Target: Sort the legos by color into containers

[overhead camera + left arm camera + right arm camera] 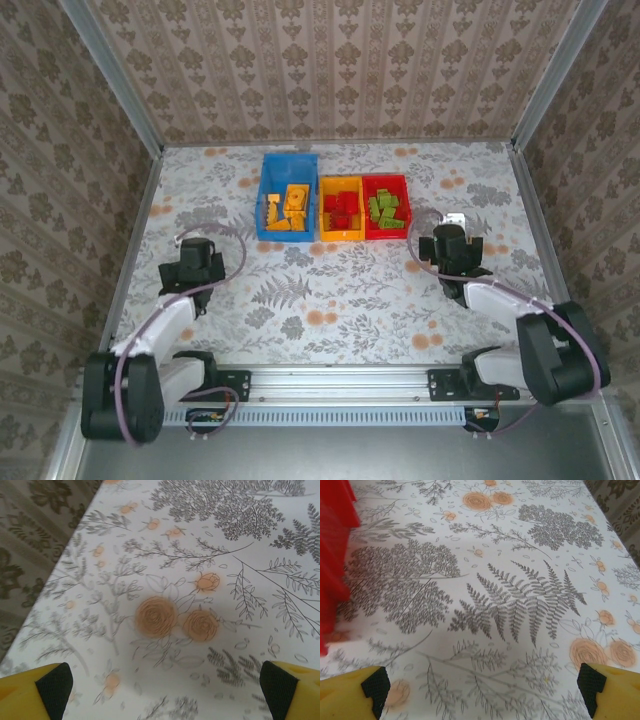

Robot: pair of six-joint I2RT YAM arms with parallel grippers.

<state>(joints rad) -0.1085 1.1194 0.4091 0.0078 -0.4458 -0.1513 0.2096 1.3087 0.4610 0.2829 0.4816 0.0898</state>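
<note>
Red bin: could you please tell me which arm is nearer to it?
Right. The right arm ends just right of the red bin, near its front corner; the left arm ends well to its left, beyond the yellow bin and the blue bin.

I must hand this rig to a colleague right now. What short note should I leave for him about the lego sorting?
Left gripper: open, empty, over the table.
Right gripper: open, empty, beside the red bin.
Orange-yellow legos lie in the blue bin, red legos in the yellow bin, green legos in the red bin.
Done: every visible lego sits in a bin, one color each.
Left: probably nothing; only verify.
</note>
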